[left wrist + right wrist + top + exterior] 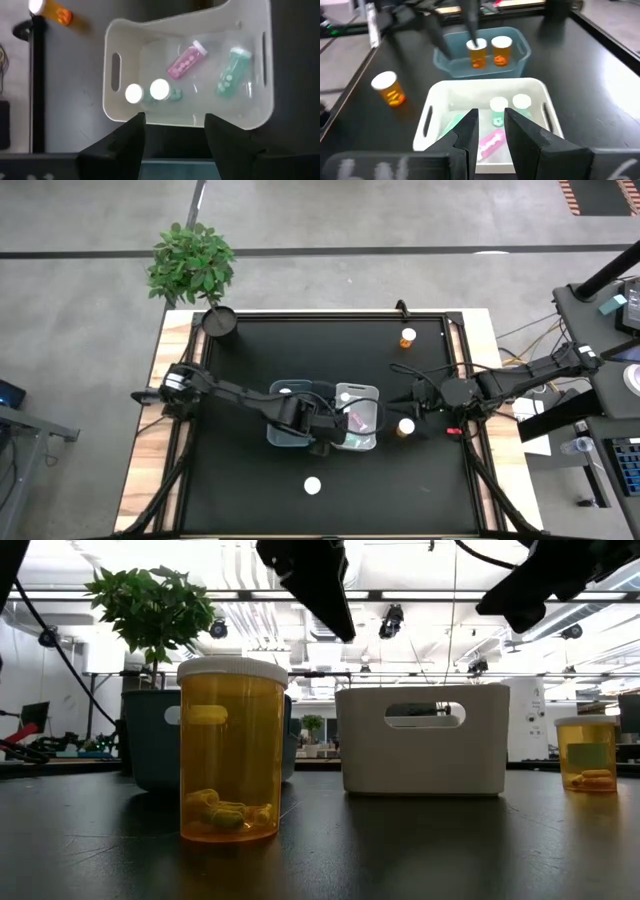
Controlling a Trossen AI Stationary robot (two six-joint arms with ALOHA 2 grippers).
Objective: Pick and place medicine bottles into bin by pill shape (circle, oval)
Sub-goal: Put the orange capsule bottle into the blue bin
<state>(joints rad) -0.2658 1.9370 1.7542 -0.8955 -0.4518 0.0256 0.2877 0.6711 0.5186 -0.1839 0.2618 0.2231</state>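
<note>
Two arms are hovering over a pair of plastic bins on the matte black table.

The blue bin [479,56] is holding two upright orange bottles [490,50]; the glossy white bin [190,70], just right, is holding pink and teal bottles [200,70]. The left gripper [174,132] is reaching over the white bin, fingers spread and empty. The right gripper [487,131] is pointing left, fingers narrowly parted, holding nothing. Three orange bottles are standing loose.

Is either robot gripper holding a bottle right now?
No. The left gripper is open and empty above the white bin. The right gripper hangs near that bin with nothing between its fingers.
</note>
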